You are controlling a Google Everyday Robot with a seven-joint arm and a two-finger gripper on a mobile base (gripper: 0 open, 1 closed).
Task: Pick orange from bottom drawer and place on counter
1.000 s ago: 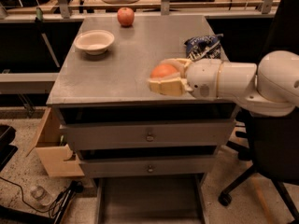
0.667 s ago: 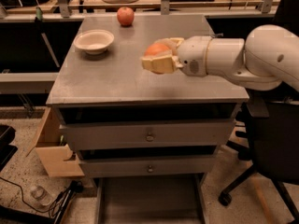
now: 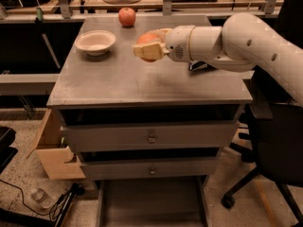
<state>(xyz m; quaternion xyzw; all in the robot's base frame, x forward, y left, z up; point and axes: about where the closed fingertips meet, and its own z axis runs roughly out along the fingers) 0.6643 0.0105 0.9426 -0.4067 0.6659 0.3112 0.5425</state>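
Note:
My gripper (image 3: 150, 46) is shut on the orange (image 3: 147, 38) and holds it above the middle of the counter (image 3: 142, 82), between the bowl and the arm's white body. The pale fingers (image 3: 147, 52) hide the lower part of the fruit. The arm reaches in from the right. The bottom drawer (image 3: 151, 205) stands pulled out at the foot of the cabinet, its flat grey floor bare.
A white bowl (image 3: 95, 41) sits at the counter's back left. A red apple (image 3: 127, 16) sits at the back edge. A dark packet (image 3: 199, 66) lies mostly hidden under the arm. A black office chair (image 3: 277, 145) stands at the right, a cardboard box (image 3: 52, 150) at the left.
My gripper has carried the orange from the counter's right side leftward and farther back, toward the middle of the counter. The packet is now mostly covered by the arm.

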